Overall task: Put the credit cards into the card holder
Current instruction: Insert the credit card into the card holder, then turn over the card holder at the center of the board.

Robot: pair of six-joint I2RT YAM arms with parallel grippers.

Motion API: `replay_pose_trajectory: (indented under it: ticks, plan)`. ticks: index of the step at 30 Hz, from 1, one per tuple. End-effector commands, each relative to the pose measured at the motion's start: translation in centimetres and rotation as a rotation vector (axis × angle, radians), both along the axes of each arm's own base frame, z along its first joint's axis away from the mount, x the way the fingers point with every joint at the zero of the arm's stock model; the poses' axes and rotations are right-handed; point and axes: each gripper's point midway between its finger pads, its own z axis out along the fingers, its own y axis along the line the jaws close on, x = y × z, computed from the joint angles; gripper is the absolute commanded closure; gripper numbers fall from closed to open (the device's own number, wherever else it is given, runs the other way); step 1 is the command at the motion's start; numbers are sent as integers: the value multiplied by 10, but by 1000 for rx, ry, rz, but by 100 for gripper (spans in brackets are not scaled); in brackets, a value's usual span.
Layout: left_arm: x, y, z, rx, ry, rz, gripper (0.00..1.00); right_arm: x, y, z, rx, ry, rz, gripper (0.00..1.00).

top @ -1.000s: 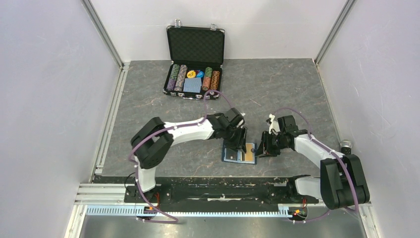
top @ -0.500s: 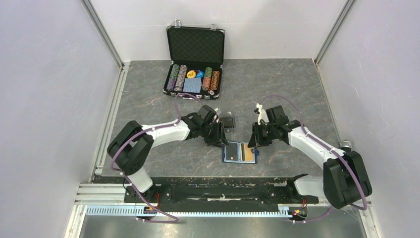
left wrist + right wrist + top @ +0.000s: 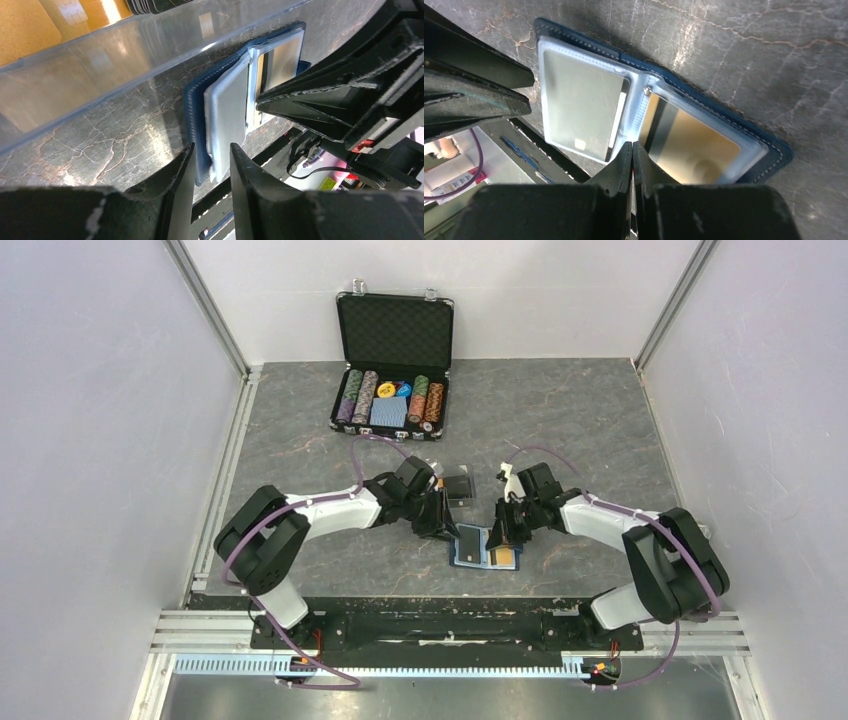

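Now that the left gripper [image 3: 211, 150] backs off the card holder [image 3: 774, 152], narrow and empty, the right gripper [image 3: 632, 146] closes empty over its fold; 2 cards [image 3: 694, 145] look pocketed.

Grey marbled table [image 3: 600, 420]. Card holder [image 3: 468, 548] lying open, front middle. Clear tray [image 3: 460, 483] just behind it. Open black case [image 3: 392, 350] with chips [image 3: 362, 395], far edge.

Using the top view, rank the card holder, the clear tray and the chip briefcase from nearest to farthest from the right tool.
1. card holder: lying open right beneath the tips of the right tool, near the table's front edge.
2. clear tray: a little behind and to the left, mid-table.
3. chip briefcase: far back and left, open against the rear wall.
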Motion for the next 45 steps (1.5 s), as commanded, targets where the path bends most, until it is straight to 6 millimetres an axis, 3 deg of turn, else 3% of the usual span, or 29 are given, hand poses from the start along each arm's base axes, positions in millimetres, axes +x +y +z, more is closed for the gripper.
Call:
replay_pose_trajectory:
  ticks: [1,11,23,30,45]
  plan:
    - [6,-11,27,-53,-47,-2,63,5,8,-4,38,-10,0,99]
    - [3,-22,27,-65,-52,-28,71,-3,2,-16,8,21,-7,100]
    - [-4,-20,-2,28,15,-34,67,-2,2,-16,6,17,-8,100]
    - [-8,-27,-4,37,25,-64,67,-3,2,-17,3,22,-10,100]
    - [-8,-41,16,80,-57,-143,93,0,3,-16,3,18,-7,100]
